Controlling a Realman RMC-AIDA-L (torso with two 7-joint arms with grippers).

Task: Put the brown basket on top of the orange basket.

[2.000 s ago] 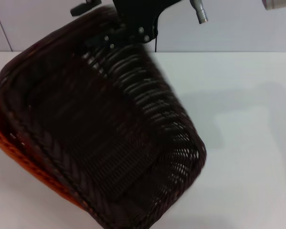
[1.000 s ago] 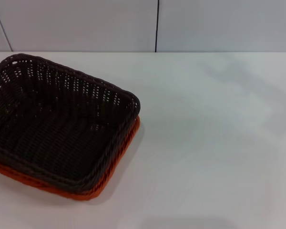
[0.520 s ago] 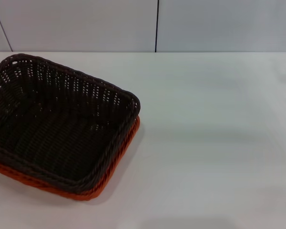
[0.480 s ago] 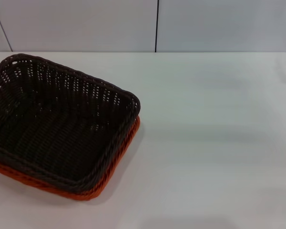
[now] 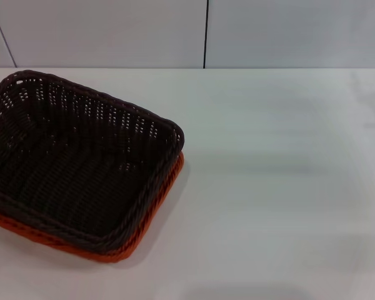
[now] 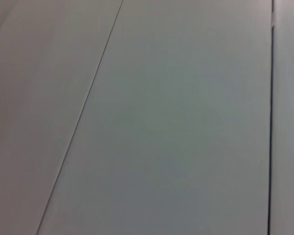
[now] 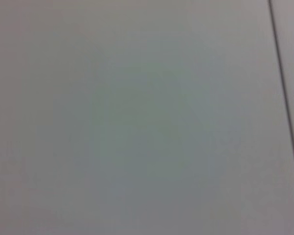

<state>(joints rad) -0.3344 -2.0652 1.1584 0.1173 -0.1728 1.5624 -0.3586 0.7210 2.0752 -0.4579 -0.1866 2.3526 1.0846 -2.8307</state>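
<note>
Brown basket (image 5: 75, 165) sits nested upright in the orange basket (image 5: 151, 219), whose rim shows only as a strip along the brown one's near and right edges; both rest on the white surface (image 5: 281, 187). Right of the baskets the surface lies bare. Stacking looks done, nothing visibly left. Neither hand in view, so their state cannot be told. No labels or writing readable.
</note>
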